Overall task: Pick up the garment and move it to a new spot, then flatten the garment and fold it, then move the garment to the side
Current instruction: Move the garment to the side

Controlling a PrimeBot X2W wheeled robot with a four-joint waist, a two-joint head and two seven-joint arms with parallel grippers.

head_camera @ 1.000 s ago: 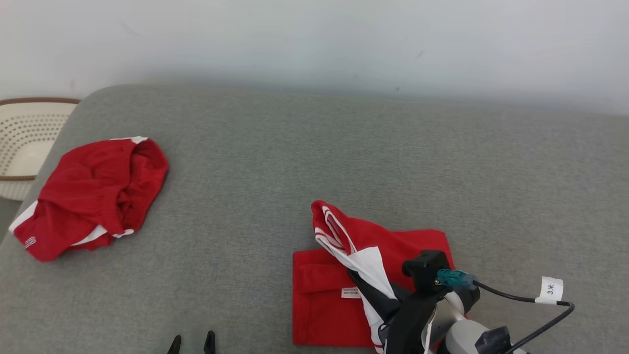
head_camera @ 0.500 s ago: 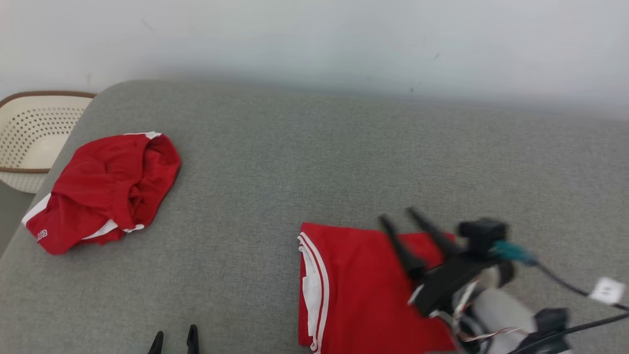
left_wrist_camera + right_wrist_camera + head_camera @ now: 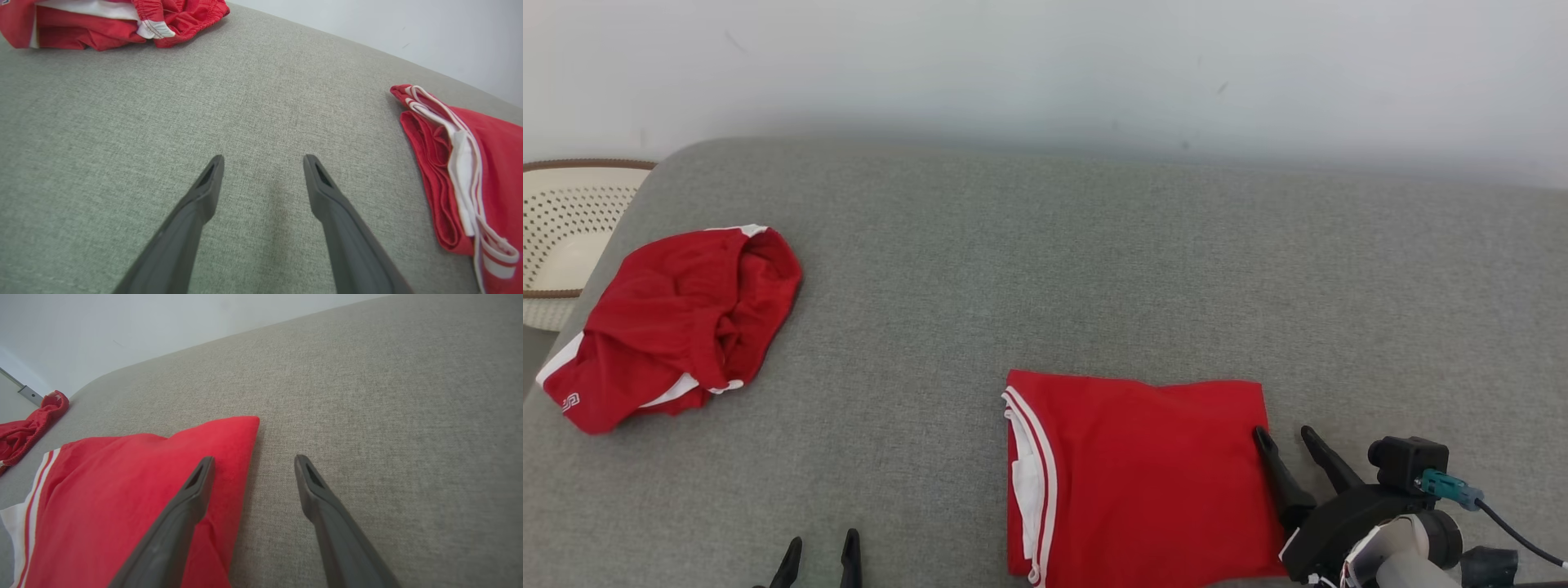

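The folded red garment [image 3: 1143, 474] lies flat on the near right part of the grey cushion [image 3: 1094, 269], a tidy rectangle whose white-striped edge faces left and whose plain folded edge faces right. Both of those edges run from near to far. We judge the fold done and the move to the side as what remains. What counts is that right edge: our right gripper [image 3: 1282, 431] sits just at it, fingers spread and holding nothing. In the right wrist view one finger lies over the red cloth and the other over bare cushion, so the edge runs between them. Whether the fingers touch the cloth we cannot tell. Our left gripper [image 3: 823, 537] is also spread and empty, low at the near left, with the garment well apart to its right. So the right arm is the nearer one. Far off to the left lie a crumpled red garment [image 3: 678, 327] and, beyond the cushion's edge, a pale basket [image 3: 564, 212].
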